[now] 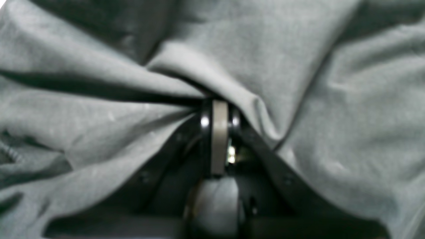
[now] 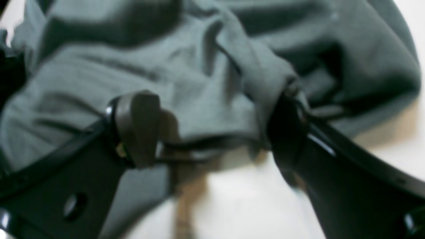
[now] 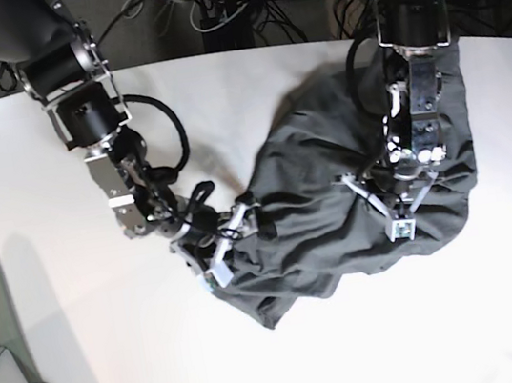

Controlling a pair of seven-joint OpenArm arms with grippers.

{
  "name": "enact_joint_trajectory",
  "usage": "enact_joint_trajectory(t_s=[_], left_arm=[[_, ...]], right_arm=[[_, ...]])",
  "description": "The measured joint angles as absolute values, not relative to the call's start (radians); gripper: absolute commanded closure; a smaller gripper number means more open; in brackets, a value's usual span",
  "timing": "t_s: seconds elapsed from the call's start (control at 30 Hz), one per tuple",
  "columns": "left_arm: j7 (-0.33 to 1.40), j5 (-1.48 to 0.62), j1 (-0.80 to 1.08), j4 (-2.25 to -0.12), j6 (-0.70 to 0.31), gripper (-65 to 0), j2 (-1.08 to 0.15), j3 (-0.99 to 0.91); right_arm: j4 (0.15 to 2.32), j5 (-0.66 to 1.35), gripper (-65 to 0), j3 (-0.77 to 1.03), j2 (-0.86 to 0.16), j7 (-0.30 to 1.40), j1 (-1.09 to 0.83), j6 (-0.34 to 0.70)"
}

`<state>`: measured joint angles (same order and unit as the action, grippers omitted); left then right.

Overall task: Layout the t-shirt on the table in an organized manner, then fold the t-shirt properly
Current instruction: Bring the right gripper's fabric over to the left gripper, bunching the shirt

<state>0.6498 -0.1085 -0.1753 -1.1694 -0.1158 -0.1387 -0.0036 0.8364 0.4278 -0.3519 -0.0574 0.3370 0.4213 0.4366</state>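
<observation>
- The left hand [image 1: 219, 109] is pinched together on a ridge of the t-shirt [image 3: 336, 208]; the right hand [image 2: 212, 132] is spread apart, straddling the shirt's near-left edge.
- The shirt lies crumpled right of centre on the white surface [image 3: 80, 304].
- It looks light, limp and slack, so it should drape and bunch; hems or shoulder seams seem the surest holds.

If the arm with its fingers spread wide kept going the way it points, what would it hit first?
Most likely the t-shirt. The right gripper is open, its fingers already at the crumpled cloth's edge, with the table just beneath. Blur hides the exact gap.
</observation>
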Motion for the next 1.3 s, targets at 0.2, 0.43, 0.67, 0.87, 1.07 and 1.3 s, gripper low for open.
enact_joint_trajectory(t_s=[0.2, 0.43, 0.67, 0.87, 1.07, 1.3], left_arm=[[0.649, -0.113, -0.175, -1.169, -0.116, -0.3, -0.139, -0.004], [0.689, -0.121, -0.160, -1.214, -0.128, -0.3, -0.143, -0.004], [0.817, -0.131, -0.126, -1.327, -0.132, -0.3, -0.140, -0.002], [0.921, -0.145, -0.077, -1.518, -0.145, -0.3, -0.132, -0.040], [0.981, -0.127, -0.038, -1.637, -0.149, -0.3, -0.142, -0.263], [0.987, -0.131, 0.022, -1.508, -0.147, -0.3, -0.208, -0.460]], right_arm=[[0.799, 0.425, -6.9, -0.355, -0.018, 0.366, 0.443, 0.437], [1.091, 0.418, 0.0, -0.355, -0.018, 0.474, 0.451, 0.428], [1.305, 0.415, 0.0, -0.371, 0.020, 0.614, 0.463, 0.435], [1.320, 0.416, 0.0, -0.439, 0.028, 0.629, 0.463, 0.437], [1.320, 0.416, 0.0, -0.453, 0.027, 0.629, 0.462, 0.437], [1.320, 0.411, 0.0, -0.537, 0.064, 0.627, 0.478, 0.431]])
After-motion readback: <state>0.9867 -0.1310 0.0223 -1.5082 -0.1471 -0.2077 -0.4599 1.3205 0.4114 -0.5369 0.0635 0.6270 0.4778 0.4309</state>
